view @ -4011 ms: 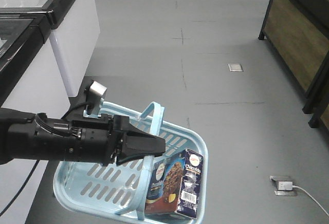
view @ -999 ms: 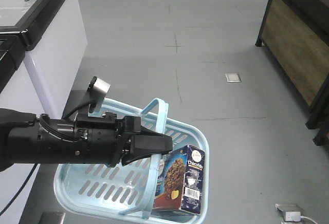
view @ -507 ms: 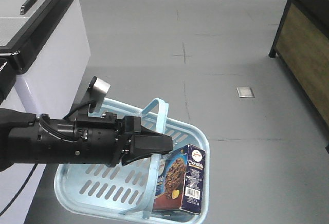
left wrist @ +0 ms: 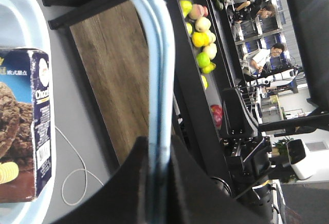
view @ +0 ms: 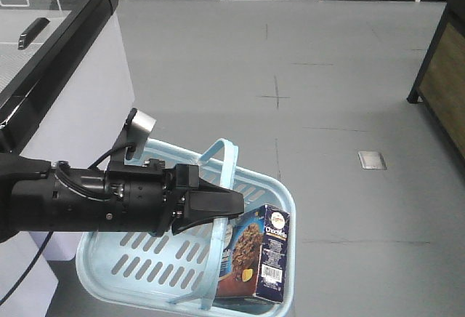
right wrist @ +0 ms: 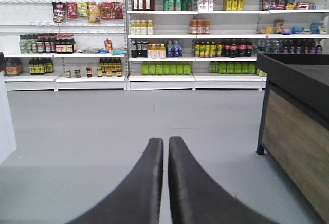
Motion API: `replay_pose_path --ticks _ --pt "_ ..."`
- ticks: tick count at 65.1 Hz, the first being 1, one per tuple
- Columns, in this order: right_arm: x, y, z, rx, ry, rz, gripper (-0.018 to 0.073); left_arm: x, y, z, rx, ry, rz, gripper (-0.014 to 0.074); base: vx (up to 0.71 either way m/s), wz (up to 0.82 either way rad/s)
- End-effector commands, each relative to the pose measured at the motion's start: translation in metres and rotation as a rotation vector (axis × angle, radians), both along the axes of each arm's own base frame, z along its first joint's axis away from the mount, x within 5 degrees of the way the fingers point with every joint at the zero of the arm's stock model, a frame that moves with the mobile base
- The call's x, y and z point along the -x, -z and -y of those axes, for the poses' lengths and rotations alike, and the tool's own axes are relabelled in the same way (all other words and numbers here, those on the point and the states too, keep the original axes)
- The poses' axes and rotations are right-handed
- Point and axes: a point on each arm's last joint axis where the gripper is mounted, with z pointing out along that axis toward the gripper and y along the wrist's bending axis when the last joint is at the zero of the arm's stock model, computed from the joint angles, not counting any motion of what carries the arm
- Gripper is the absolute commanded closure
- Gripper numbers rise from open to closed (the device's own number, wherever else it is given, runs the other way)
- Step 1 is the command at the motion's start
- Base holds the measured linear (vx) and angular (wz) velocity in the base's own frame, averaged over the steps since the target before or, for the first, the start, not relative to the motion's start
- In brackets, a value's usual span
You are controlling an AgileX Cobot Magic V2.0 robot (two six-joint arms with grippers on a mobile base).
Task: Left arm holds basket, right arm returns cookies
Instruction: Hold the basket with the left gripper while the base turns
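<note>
In the front view my left arm (view: 87, 204) reaches in from the left. Its gripper (view: 234, 203) is shut on the hoop handle (view: 227, 164) of the light blue basket (view: 109, 288), which hangs above the grey floor. The navy cookies box (view: 258, 255) stands upright in the basket's right corner. In the left wrist view, the left gripper (left wrist: 159, 149) clamps the blue handle (left wrist: 158, 70), with the cookies (left wrist: 23, 126) at the left edge. The right gripper (right wrist: 165, 141) is shut on nothing and points over the floor toward the shelves. The right arm does not show in the front view.
A white chest freezer with a black rim (view: 65, 77) stands at the left. A dark stand with wooden sides (view: 445, 77) is at the right. A metal floor socket (view: 372, 159) lies ahead. Stocked shelves (right wrist: 169, 29) line the far wall, with a wooden-sided stand (right wrist: 293, 131) to the right.
The surroundings have slid right and down in the front view, and the far shelves have come into sight. The left gripper, basket and cookies keep the same hold and place.
</note>
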Motion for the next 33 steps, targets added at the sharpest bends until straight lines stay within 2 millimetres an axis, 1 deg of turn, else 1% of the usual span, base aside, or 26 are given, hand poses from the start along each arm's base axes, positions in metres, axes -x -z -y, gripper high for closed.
replay_pose_path --ticks 1,33 --pt "0.0006 -0.0013 -0.0003 0.02 -0.001 0.066 0.0566 0.0036 -0.0297 0.0024 0.149 -0.002 0.026 0.0599 0.41 0.07" --pt "0.0006 -0.0013 -0.0003 0.02 -0.001 0.066 0.0566 0.0035 -0.0297 0.0023 0.149 -0.003 0.026 0.0599 0.42 0.01"
